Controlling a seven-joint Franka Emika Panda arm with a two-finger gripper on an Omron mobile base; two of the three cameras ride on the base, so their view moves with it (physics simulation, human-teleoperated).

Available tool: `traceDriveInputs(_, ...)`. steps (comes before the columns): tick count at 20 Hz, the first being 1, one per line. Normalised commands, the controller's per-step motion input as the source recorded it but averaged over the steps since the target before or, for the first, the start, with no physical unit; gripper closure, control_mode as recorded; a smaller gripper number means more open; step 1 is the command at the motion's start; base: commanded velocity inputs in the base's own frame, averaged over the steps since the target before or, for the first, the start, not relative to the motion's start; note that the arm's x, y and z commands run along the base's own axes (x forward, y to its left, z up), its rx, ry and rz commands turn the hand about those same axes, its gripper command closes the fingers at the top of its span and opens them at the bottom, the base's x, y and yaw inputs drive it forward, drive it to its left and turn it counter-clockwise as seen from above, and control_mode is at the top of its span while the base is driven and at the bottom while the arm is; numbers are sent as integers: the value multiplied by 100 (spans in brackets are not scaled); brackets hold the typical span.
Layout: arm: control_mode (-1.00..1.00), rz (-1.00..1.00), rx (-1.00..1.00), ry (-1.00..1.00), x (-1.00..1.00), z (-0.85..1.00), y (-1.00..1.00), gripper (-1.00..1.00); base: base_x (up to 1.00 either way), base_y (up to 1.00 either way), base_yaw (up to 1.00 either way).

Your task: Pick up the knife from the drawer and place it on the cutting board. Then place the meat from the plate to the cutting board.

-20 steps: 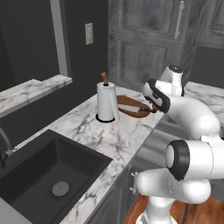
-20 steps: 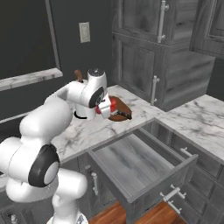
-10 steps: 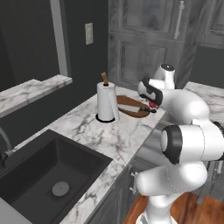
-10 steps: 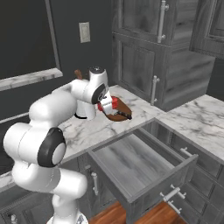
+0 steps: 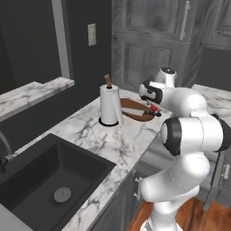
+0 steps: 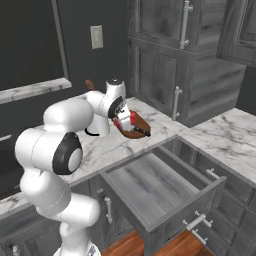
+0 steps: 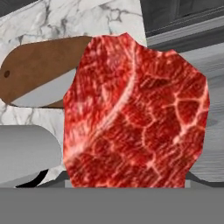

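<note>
Red, marbled meat (image 7: 135, 113) sits in the grasp of the gripper (image 6: 127, 120), held above the cutting board (image 7: 39, 70). In the hand view the slab stands broad face toward the camera, its long axis running up from the fingertips, with a pale streak of fat curving through it. From the right base view it shows as a small red piece (image 6: 131, 117) between the fingers over the near part of the board (image 6: 137, 131).

Reddish-brown and flat, the board lies on the marble counter (image 5: 97, 131), its handle end with a small hole pointing left in the hand view. The knife (image 7: 41, 94) rests on it, the pale blade lying lengthwise along the board; its dark handle shows at the right end of the board in the left base view.

Just left of the board in the left base view stands an upright paper towel roll (image 5: 111, 105) on a dark base. A black sink (image 5: 49, 185) is set into the counter nearer and further left, with a round drain at its bottom.

On the right, the drawer (image 6: 160, 187) stands pulled out below the counter edge, its smooth pale grey inside bare.
</note>
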Motion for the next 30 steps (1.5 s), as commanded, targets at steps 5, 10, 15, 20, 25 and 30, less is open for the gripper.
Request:
traceDriveInputs(5,-100,5,0,0,26,-15,0,100,0,0,0)
traceDriveInputs(10,-100,4,-2,3,33,-12,0,100,0,0,0)
traceDriveInputs(15,-100,4,-4,6,31,-12,0,100,0,0,0)
traceDriveInputs(20,-100,4,-3,5,27,-10,0,100,0,0,0)
traceDriveInputs(25,-100,4,-2,4,26,-14,0,100,0,0,0)
traceDriveInputs(30,-100,4,0,1,22,-19,0,100,0,0,0)
